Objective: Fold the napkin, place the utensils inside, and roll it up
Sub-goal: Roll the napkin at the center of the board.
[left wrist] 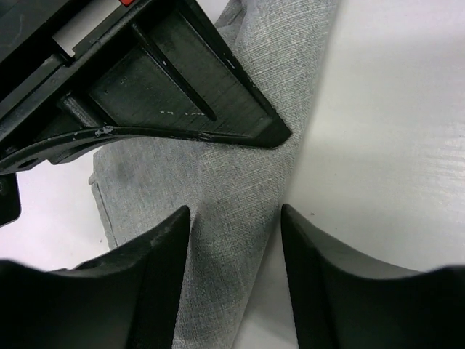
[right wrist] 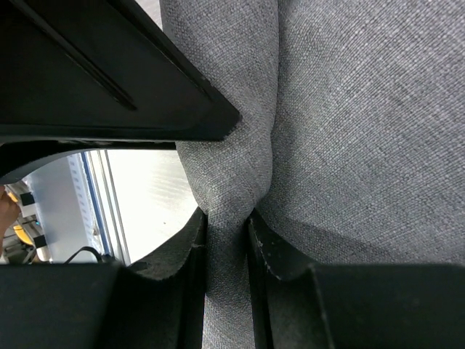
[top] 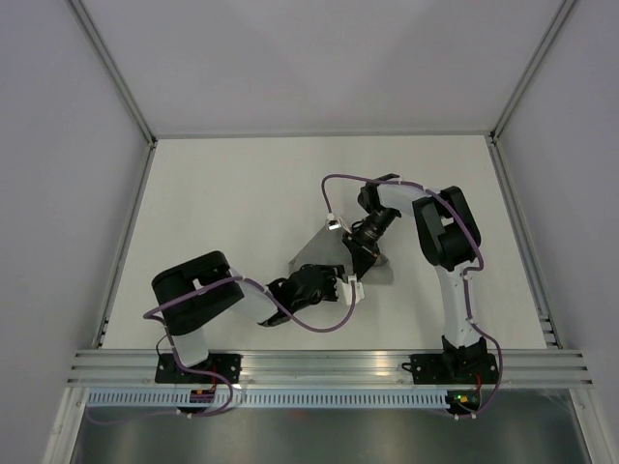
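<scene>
Now, the napkin (top: 314, 253) is lying as a grey, roughly triangular patch near the middle of the table (top: 242, 193), a little toward the near side, with both arms reaching in over it. Pale tabletop is spreading out on every side of the cloth. It is wide toward the far and left walls, and narrower toward the right, where the right arm's upper links are standing, and toward the near rail (top: 329, 360). The left gripper (top: 340, 288) is working at the cloth's near edge and the right gripper (top: 362, 257) just beyond it, the two almost touching.

From overhead, the fingers are blurring into dark shapes and the grip is not showing. The right wrist view is filling that in: the right gripper (right wrist: 227, 218) is pinching a raised fold of the napkin (right wrist: 349, 109) between its tips, the cloth bunching into a ridge above them. The left wrist view is showing the left gripper (left wrist: 234, 218) with its fingers spread, straddling a narrow strip of napkin (left wrist: 218, 174) whose right edge is lying on bare table (left wrist: 392, 145). Whether the pads are touching the cloth I cannot tell. A black finger of the other gripper is crossing the top of each wrist view.
</scene>
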`<state>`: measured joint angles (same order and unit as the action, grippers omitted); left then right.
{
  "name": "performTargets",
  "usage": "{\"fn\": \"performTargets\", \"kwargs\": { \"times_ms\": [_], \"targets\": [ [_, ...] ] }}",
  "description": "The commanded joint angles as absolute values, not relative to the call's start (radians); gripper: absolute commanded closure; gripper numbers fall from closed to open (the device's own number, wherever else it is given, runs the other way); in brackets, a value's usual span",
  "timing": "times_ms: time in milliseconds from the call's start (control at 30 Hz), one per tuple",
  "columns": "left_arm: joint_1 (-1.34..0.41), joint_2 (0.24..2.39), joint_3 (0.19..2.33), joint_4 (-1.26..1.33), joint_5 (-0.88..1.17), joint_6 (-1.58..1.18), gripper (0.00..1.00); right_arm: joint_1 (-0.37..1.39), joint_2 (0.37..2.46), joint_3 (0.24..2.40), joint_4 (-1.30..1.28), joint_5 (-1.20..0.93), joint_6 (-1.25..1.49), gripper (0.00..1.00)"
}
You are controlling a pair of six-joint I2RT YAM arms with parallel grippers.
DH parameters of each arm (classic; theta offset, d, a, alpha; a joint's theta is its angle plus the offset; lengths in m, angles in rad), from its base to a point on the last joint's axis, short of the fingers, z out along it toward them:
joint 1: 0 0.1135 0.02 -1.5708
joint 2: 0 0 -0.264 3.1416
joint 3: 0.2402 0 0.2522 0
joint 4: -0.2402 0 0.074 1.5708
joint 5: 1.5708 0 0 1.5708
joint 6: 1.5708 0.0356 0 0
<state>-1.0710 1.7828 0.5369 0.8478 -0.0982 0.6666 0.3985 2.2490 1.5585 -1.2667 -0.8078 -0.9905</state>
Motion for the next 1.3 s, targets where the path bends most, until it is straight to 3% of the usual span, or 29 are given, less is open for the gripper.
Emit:
{"fn": "performTargets", "kwargs": {
  "times_ms": [0, 167, 300, 367, 467, 533, 667, 933, 1067, 1267],
  "targets": [
    [-1.051, 1.805, 0.574, 0.758, -0.020, 0.681, 0.49, 0.396, 2.330, 1.543, -1.177, -0.630, -1.052, 0.90],
    [-1.037, 1.819, 0.597, 0.697, -0.005, 0.637, 0.56, 0.394, 2.330, 1.545, -1.178, -0.634, -1.054, 0.90],
    [-1.031, 1.824, 0.614, 0.655, 0.044, 0.600, 0.76, 0.394, 2.312, 1.534, -1.175, -0.649, -1.057, 0.86],
    [-1.028, 1.821, 0.617, 0.647, 0.057, 0.578, 0.90, 0.391, 2.295, 1.529, -1.172, -0.661, -1.051, 0.75],
    [-1.022, 1.816, 0.614, 0.658, 0.074, 0.517, 0.97, 0.380, 2.249, 1.528, -1.170, -0.702, -1.048, 0.57],
    [-1.014, 1.816, 0.611, 0.661, 0.100, 0.462, 0.98, 0.368, 2.197, 1.526, -1.158, -0.738, -1.032, 0.46],
    [-1.005, 1.825, 0.606, 0.657, 0.164, 0.390, 0.98, 0.341, 2.089, 1.516, -1.103, -0.787, -0.979, 0.37],
    [-0.908, 1.816, 0.594, 0.627, 0.348, 0.226, 0.98, 0.215, 1.821, 1.329, -0.731, -0.799, -0.796, 0.35],
    [-0.870, 1.818, 0.595, 0.595, 0.437, 0.176, 0.98, 0.192, 1.670, 1.174, -0.600, -0.785, -0.840, 0.38],
    [-0.827, 1.839, 0.600, 0.588, 0.547, 0.109, 0.98, 0.222, 1.494, 0.928, -0.408, -0.750, -0.891, 0.33]
  ]
}}
